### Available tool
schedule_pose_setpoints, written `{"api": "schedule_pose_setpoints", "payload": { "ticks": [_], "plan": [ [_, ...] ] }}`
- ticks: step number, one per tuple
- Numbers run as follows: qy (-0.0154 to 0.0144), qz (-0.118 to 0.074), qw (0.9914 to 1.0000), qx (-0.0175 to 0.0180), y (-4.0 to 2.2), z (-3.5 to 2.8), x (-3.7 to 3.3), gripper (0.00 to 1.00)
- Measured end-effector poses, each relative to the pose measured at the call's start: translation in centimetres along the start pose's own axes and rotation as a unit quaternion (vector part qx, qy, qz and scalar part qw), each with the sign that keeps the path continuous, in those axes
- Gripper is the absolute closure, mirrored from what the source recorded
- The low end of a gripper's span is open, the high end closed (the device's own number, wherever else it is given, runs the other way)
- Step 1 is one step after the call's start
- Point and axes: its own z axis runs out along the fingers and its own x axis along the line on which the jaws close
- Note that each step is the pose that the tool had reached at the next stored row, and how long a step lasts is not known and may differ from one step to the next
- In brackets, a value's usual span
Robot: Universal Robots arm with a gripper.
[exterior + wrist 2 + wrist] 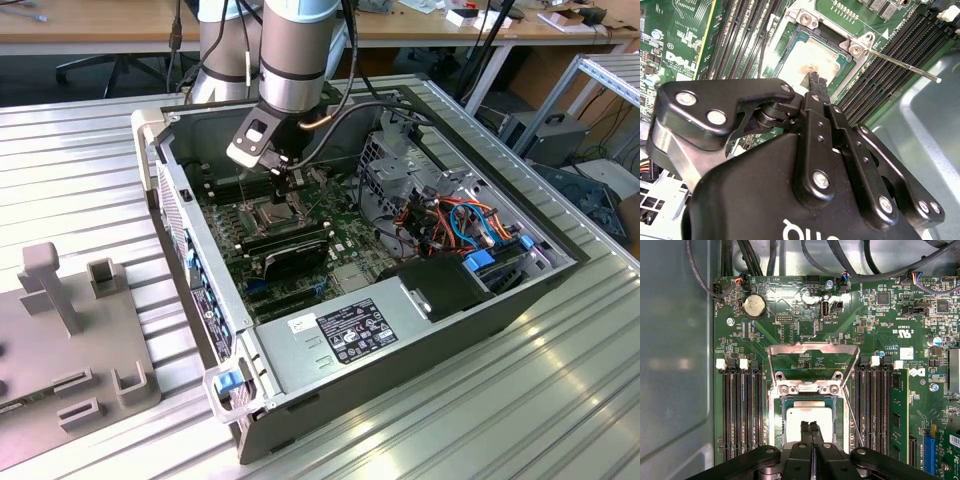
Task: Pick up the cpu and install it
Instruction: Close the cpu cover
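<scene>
The gripper [810, 426] hangs over the socket [776, 415] of the motherboard [890, 315]. Its two fingers [804, 432] are pressed together to a hairline, and nothing shows between them. The cpu [795, 422] lies flat in that socket, straight beneath the fingertips and very close to them; whether they touch its grey top I cannot tell. The chip is square, so it has no long axis of its own. It sits square to the socket, and the seam between the fingers runs parallel to the memory slots [742, 415] that flank the socket on both sides. The retention frame [812, 347] stands swung open and a thin lever [900, 62] juts free past one corner, so the chip is not clamped. In the exterior view all this sits left of centre and above the middle, inside the open case [420, 330]. By count there is one cpu, one socket, one open frame, two levers and one gripper with two fingers.
</scene>
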Motion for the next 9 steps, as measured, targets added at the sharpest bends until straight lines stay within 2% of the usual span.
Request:
{"api": "schedule_pose_setpoints", "payload": {
  "ticks": [7,8,9],
  "plan": [
    [-0.0002,0.000,1.00000,0.0001,0.01,-0.17,-0.01,0.89],
    [-0.0001,0.000,1.00000,0.0000,0.07,-1.57,-0.02,0.89],
    [-0.0001,0.000,1.00000,0.0000,0.08,-1.77,-0.02,0.89]
  ]
}}
